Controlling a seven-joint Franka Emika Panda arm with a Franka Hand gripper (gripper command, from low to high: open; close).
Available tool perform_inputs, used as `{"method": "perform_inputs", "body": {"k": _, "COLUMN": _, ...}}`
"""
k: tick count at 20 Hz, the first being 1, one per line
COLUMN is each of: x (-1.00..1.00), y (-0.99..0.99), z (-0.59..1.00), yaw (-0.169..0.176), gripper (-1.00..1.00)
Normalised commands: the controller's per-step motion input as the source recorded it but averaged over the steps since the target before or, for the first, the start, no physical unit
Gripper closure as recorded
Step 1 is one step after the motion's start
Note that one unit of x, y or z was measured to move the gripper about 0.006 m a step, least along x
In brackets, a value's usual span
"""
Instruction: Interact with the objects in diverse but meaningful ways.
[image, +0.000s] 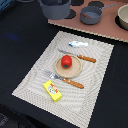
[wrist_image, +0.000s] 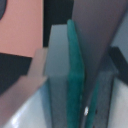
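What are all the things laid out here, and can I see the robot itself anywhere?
placemat: one, pale striped, on the dark table
plate: one, tan, middle of the placemat
tomato: one, red, on the plate
yellow block: one, red marks, near the placemat's front edge
brown-handled utensils: two, one behind the plate, one in front
pale blue item: one, at the placemat's far edge
dark grey pots: two, one held up by the gripper at the back, one on the pinkish board towards the exterior view's right
gripper: not in the exterior view; the wrist view shows its grey fingers with teal pads up close
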Motion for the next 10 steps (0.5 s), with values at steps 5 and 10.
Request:
{"method": "perform_inputs", "body": {"k": 5, "x": -0.23, "y": 0.90, "z": 0.00, "yaw": 0.031, "gripper": 1.00}}
{"method": "perform_inputs", "body": {"k": 10, "x": -0.04, "y": 0.83, "z": -0.04, "yaw": 0.027, "gripper": 1.00}}
